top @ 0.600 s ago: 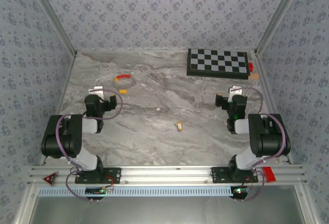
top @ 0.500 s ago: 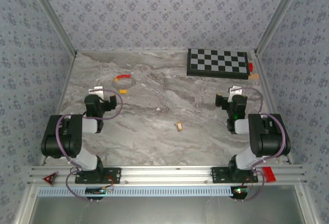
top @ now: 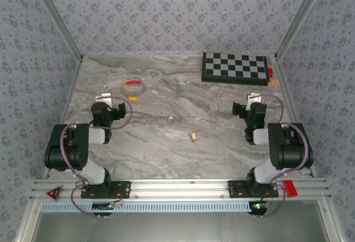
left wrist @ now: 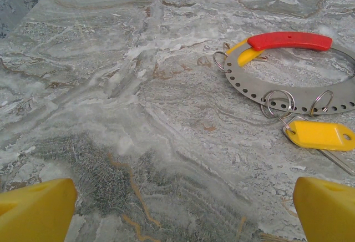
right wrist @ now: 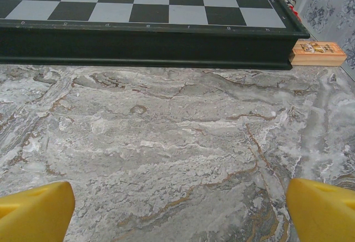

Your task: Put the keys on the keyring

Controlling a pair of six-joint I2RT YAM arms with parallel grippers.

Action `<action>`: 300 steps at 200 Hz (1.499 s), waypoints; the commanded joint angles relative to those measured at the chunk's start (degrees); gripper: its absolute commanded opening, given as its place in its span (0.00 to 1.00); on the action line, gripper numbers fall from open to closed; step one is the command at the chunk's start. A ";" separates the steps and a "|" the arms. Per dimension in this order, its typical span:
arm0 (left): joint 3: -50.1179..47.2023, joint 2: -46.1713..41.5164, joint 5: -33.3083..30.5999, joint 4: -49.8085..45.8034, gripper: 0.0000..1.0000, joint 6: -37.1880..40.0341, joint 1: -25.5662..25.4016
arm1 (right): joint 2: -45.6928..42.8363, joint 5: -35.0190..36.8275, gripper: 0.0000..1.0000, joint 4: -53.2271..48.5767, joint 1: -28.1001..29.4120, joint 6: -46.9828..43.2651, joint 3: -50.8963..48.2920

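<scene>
The keyring (top: 135,86), part red and part grey, lies on the marble table at the back left. In the left wrist view its perforated grey arc (left wrist: 288,93) carries small split rings. The yellow-headed key (left wrist: 319,135) lies against that arc, and its link meets one of the split rings. This yellow key (top: 132,99) sits just in front of the ring. The orange-tan key (top: 193,136) lies alone near the table's middle. My left gripper (top: 111,101) is open just short of the ring, its yellow fingertips (left wrist: 36,208) wide apart over bare marble. My right gripper (top: 246,102) is open at the right, nothing between its fingertips (right wrist: 33,211).
A black and white chessboard (top: 236,67) lies at the back right, straight ahead of the right gripper as the board (right wrist: 144,9). A small wooden block (right wrist: 317,52) sits at its right end. Patterned walls (top: 33,59) close in the table's sides and back.
</scene>
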 commanded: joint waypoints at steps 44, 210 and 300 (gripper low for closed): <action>1.73 -0.52 0.84 0.47 1.00 0.39 0.27 | -1.05 -0.49 0.99 -0.91 -0.26 0.05 1.20; 1.56 -0.65 0.67 0.97 1.00 0.38 0.25 | -1.50 -2.23 0.99 5.01 2.10 -4.07 -2.19; 35.17 -19.02 -12.45 -64.23 1.00 -22.69 0.97 | -35.09 6.43 0.99 -35.11 0.86 19.83 5.45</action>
